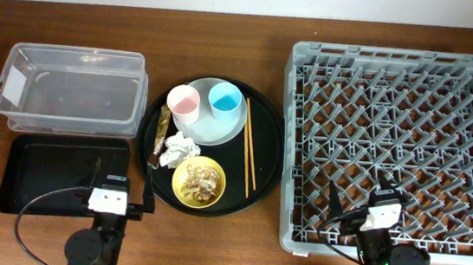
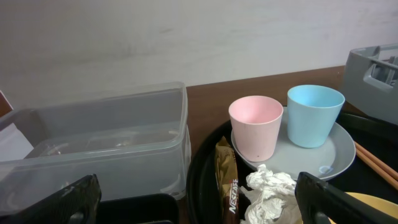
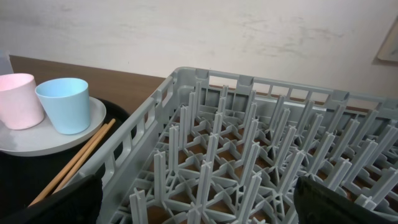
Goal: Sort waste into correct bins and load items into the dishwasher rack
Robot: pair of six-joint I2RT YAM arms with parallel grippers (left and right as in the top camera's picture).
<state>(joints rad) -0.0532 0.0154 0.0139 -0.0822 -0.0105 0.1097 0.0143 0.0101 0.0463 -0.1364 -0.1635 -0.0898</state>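
A pink cup (image 1: 183,101) and a light-blue cup (image 1: 224,99) stand on the grey plate (image 1: 209,130). Beside it lie wooden chopsticks (image 1: 249,155), a brown-gold wrapper (image 1: 161,134), crumpled tissue (image 1: 180,151) and a yellow bowl (image 1: 178,183) holding food scraps (image 1: 203,181). The clear tub (image 1: 71,90) and the flat black tray (image 1: 49,175) are at the left, the grey rack (image 1: 400,148) at the right. My left gripper (image 1: 123,184) is open and empty at the flat tray's right edge; its wrist view shows the wrapper (image 2: 227,180) and tissue (image 2: 270,190) ahead. My right gripper (image 3: 199,202) is open and empty over the rack's front edge.
The plate, bowl, chopsticks and waste all rest on a round black tray (image 1: 265,153) between the bins and the rack. The brown wooden table (image 1: 227,53) runs to a pale wall at the back.
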